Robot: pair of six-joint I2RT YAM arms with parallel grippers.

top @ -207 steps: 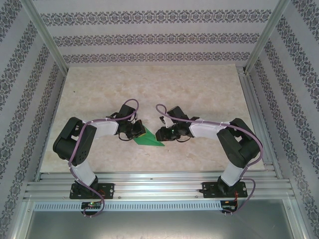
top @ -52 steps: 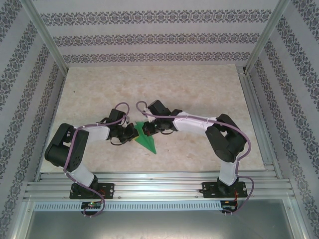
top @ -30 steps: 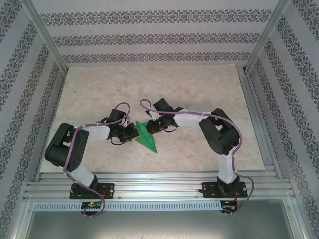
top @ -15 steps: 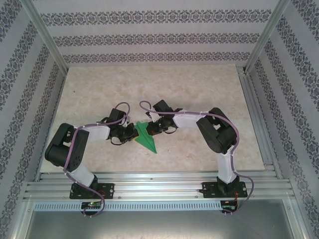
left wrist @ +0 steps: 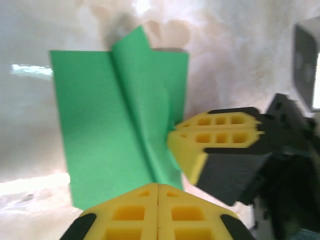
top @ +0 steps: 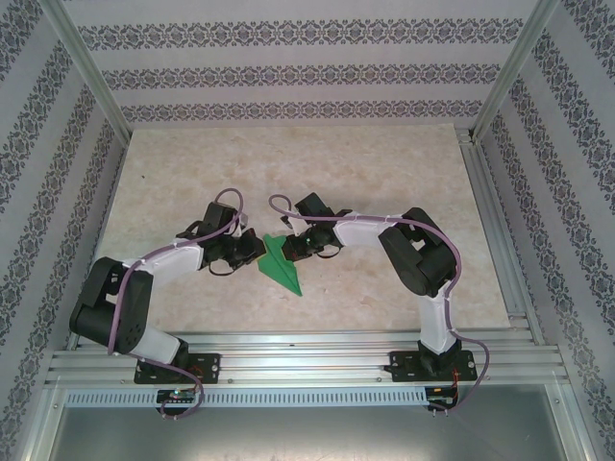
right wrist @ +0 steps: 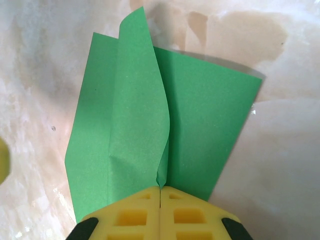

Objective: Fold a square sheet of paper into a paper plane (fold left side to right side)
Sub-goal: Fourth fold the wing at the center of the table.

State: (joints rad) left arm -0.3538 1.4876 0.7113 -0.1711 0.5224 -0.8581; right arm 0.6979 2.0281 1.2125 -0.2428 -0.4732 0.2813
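The square sheet of paper is now a slim, pointed green paper plane [top: 282,269] lying on the table between both grippers, its tip toward the near edge. My right gripper [top: 286,248] is at its far right edge. In the right wrist view that gripper [right wrist: 160,188] is shut, and the raised centre flap [right wrist: 140,100] of the paper [right wrist: 200,115] runs into the seam between its fingers. My left gripper [top: 255,252] is at the paper's left edge. In the left wrist view it [left wrist: 158,185] is shut, its tip raised above the edge of the paper [left wrist: 105,115]. The right gripper's fingers [left wrist: 220,127] touch the paper's side there.
A beige marble-patterned table [top: 384,173] stretches far and right of the paper. Aluminium rails [top: 307,360] run along the near edge by the arm bases. Patterned walls and metal frame posts [top: 91,72] enclose the workspace.
The left arm's elbow has sunk down and to the left, while its gripper has risen above the paper's left edge. The right arm and the paper have held still over the last half second.
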